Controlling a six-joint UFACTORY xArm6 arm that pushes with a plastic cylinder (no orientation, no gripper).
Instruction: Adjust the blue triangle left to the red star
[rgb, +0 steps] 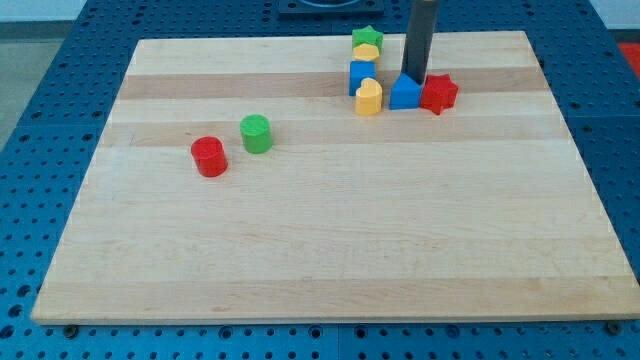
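The blue triangle (404, 92) lies near the top of the board, touching the left side of the red star (439, 94). My tip (412, 77) stands just behind the blue triangle, at its top edge, and looks to be touching it. The rod rises straight up out of the view's top.
A yellow heart-like block (369, 98) sits just left of the blue triangle. Above it are a blue cube (361, 76), a yellow block (365, 53) and a green star (367, 39). A green cylinder (256, 133) and a red cylinder (209, 157) lie at the left. The wooden board (330, 250) ends at blue pegboard.
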